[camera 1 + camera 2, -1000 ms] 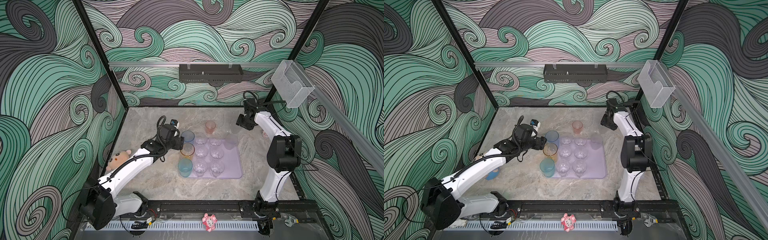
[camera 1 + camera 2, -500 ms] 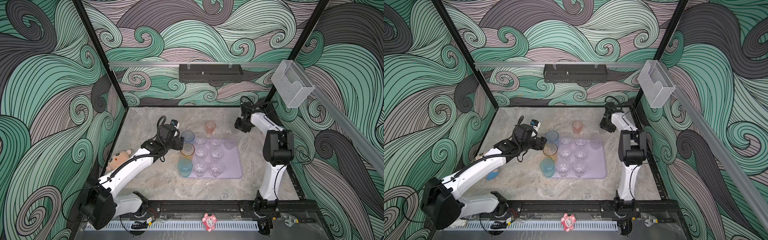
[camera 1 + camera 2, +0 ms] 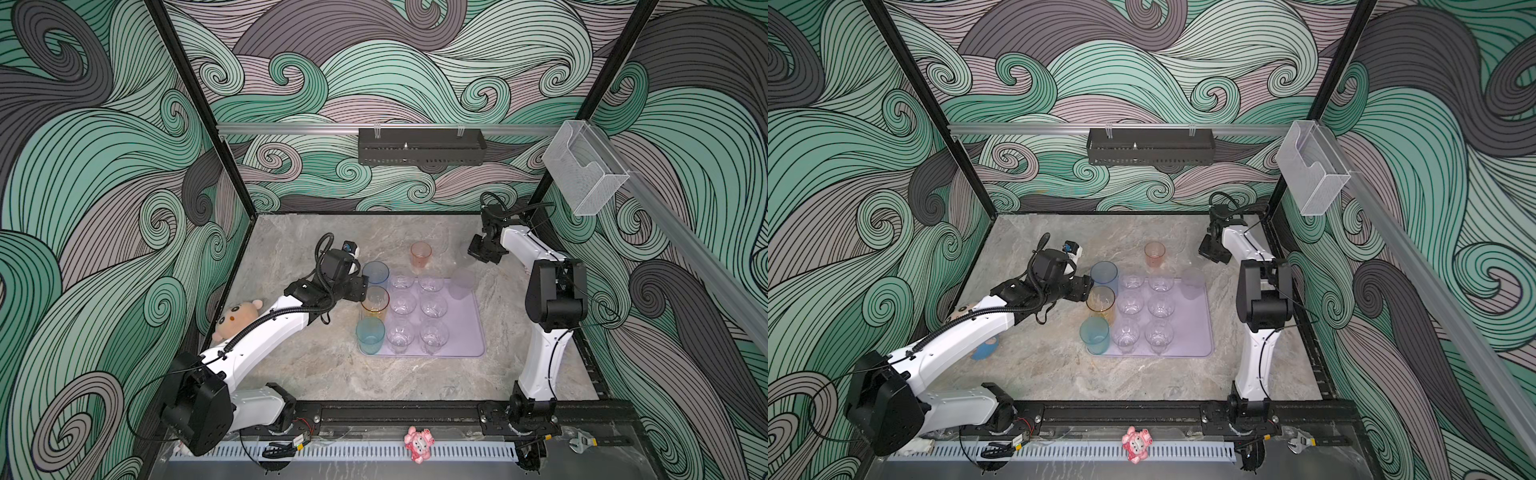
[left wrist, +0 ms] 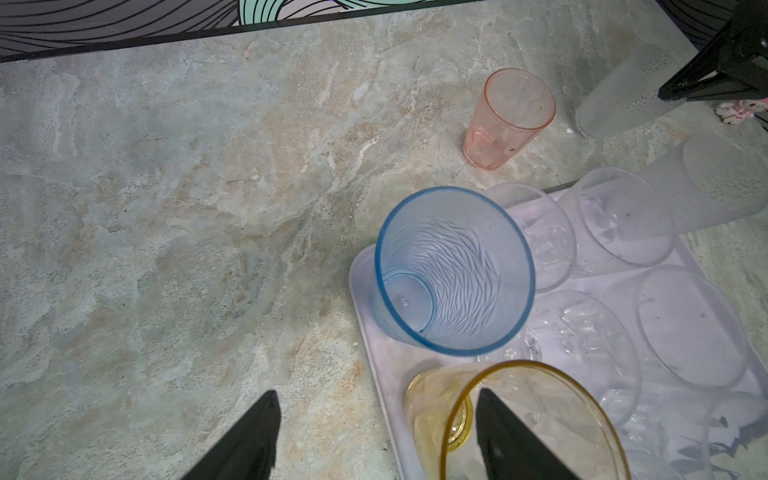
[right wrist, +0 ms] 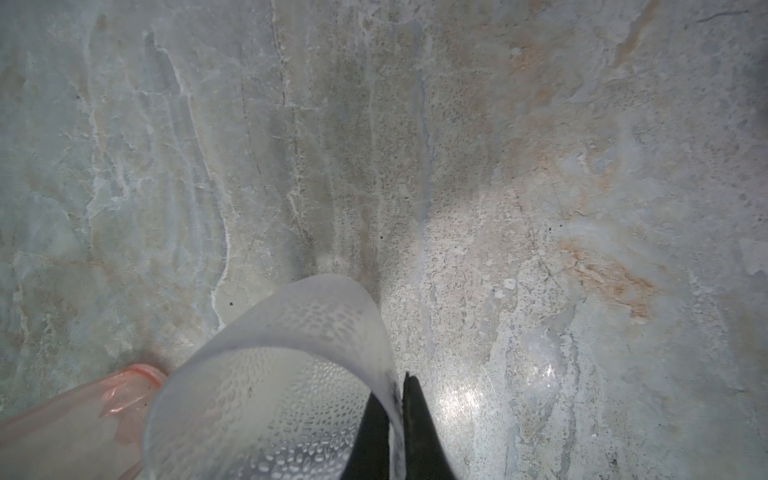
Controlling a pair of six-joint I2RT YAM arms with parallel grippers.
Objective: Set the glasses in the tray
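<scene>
Frosted, pebbled plastic by the look of it: the frosted tumbler [image 5: 270, 374] stands upright on the stone-look tabletop [image 3: 332, 374], off the tray [image 3: 465, 332] past its far right corner and near the pink tumbler [image 3: 420, 254], which is also off the tray. My right gripper [image 5: 400, 384] is pinched on the tumbler's rim wall, with one finger inside and one outside.

Handling guess: it is light and thin-walled, with a bit of flex. The dimpled skin should give grip, so slip is a lesser worry. A one-sided rim pinch lets the cup hang and tilt, so I'd lift straight up and carry it slowly. There's no reason to squeeze harder, because the wall could buckle.

On the tray already:
- blue tumbler [image 4: 453, 270]
- amber tumbler [image 4: 432, 399]
- teal tumbler [image 3: 370, 334]
- six small clear glasses [image 3: 402, 305]
- a second frosted one [image 3: 463, 284] at the far right corner

The bare strip along the right side looks like the drop spot.

My left gripper [image 4: 374, 392] is spread wide and holding nothing. One finger sits at the amber tumbler's mouth, but I can't tell whether it touches.
</scene>
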